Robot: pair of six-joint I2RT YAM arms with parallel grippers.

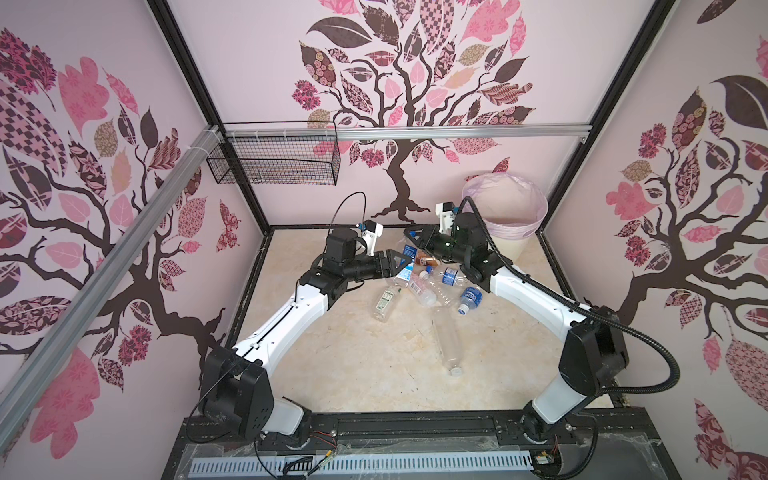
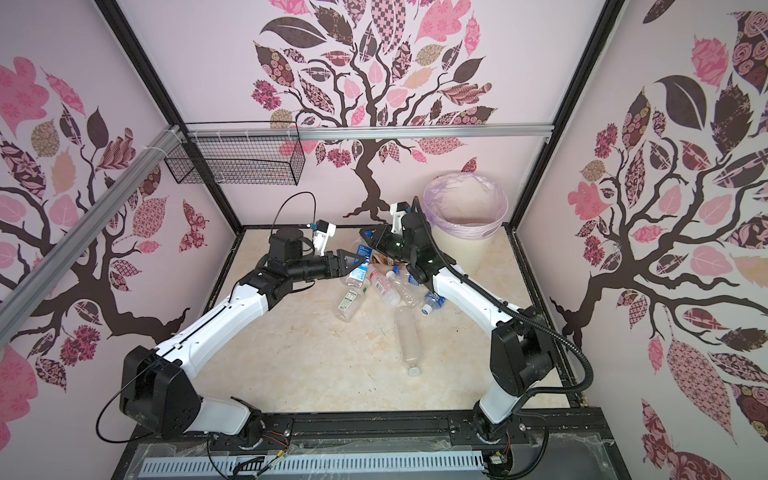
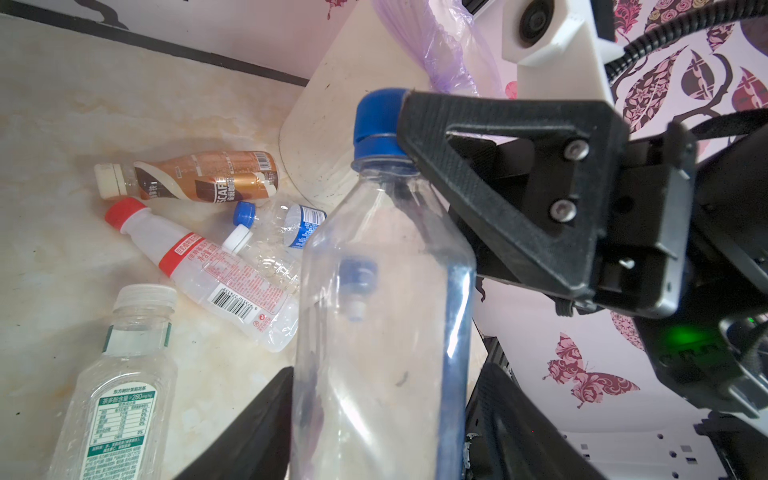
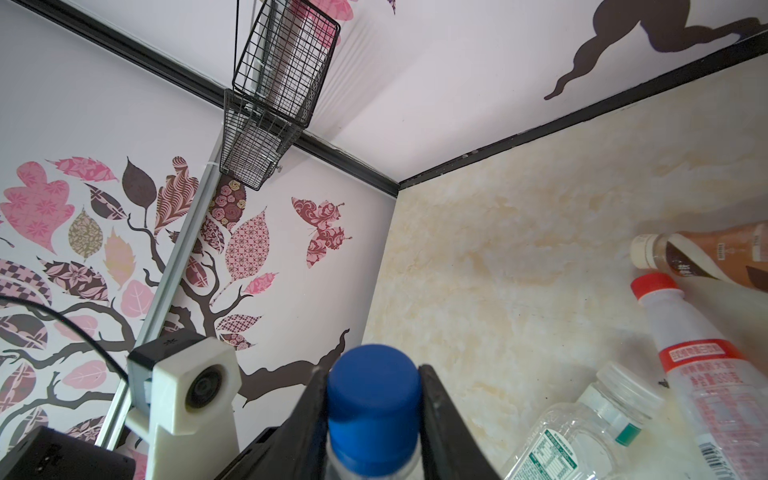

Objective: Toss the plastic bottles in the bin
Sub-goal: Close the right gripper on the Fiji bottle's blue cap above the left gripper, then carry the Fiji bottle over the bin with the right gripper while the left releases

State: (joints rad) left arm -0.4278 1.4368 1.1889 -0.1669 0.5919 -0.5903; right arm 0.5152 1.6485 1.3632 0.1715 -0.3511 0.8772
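Nearest object: clear plastic bottle with a blue cap, filling the left wrist view; in both top views it is lifted off the table and spans between the two hands.
Right hand: closed tight on the blue cap, one black finger on each side.
Left hand: fingers parted about the bottle's body; one lies against it, and a slim gap shows at the other.
Bin: round cream-white ribbed wastebasket lined with a lilac bag, in the far right corner of the cream marbled table.
Pile beneath the hands: brown-gold bottle, red-capped white bottle, crushed clear bottle with a blue cap and label, and green-labelled clear bottle, all lying on their sides.
Apart: long clear bottle, lying alone nearer the front.
In the way: the right arm's wrist lies between the lifted bottle and the bin.
Wall fitting: black wire mesh basket, hung at the far left.
Cut off or unclear: the lifted bottle's base runs out of the left wrist view; the right wrist view shows only its cap and neck. The bin's contents cannot be made out.
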